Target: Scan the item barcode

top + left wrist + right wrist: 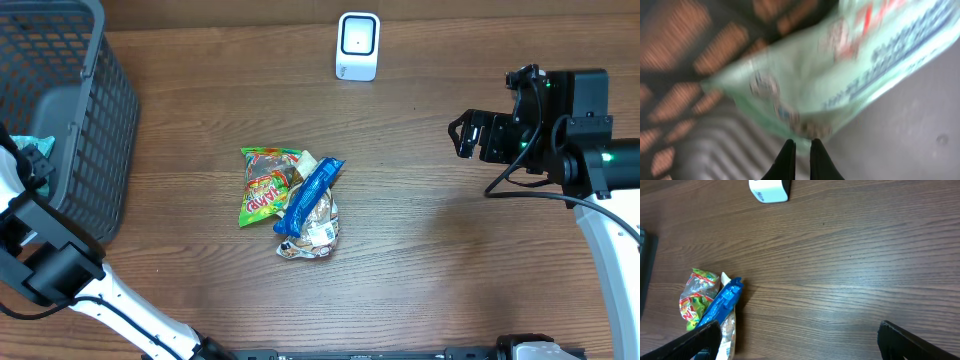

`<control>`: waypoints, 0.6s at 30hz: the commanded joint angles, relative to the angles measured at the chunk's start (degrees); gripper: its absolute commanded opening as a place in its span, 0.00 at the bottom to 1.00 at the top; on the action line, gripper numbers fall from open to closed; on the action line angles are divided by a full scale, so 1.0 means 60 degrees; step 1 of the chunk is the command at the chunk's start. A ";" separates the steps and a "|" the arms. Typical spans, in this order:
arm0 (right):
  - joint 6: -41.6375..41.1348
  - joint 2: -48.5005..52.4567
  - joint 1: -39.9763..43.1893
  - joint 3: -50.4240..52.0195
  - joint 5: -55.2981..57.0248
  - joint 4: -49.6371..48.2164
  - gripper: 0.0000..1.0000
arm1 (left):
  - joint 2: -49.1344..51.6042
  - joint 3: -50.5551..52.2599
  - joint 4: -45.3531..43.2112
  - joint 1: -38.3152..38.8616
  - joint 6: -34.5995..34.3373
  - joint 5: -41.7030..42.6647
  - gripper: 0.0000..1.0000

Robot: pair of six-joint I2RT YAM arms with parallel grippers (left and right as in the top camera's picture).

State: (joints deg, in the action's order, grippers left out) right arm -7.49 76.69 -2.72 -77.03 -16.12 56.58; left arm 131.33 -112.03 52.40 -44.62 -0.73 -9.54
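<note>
The left tool (801, 159) is down inside the basket (90, 120), its jaws pinched together on nothing, with the lower edge of a pale green packet (850, 70) just ahead of its tips. A thin edge grip would probably leave the printed faces bare for reading. The right tool (468, 135) hangs wide open and empty. The scanner (357, 45) stands ahead of it, off to one side, and the loose snack packets (295, 200) lie heaped together on the desk (450, 280).
</note>
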 commanded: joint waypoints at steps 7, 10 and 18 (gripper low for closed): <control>0.0007 -0.0018 -0.0029 -0.0164 -0.0011 -0.0022 1.00 | 0.0036 -0.0124 0.1177 0.0452 0.0525 0.1792 0.04; 0.0007 -0.0018 -0.0029 -0.0164 -0.0011 -0.0047 1.00 | 0.0018 -0.0820 0.1311 0.0525 0.0590 0.1770 0.65; 0.0004 -0.0018 -0.0029 -0.0164 -0.0015 -0.0073 1.00 | 0.0062 -0.1883 -0.0055 0.0521 0.1501 0.1337 1.00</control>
State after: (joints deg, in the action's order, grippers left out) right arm -7.46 76.69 -2.72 -77.03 -16.10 56.58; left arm 131.37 -122.28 54.37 -41.28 3.95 0.19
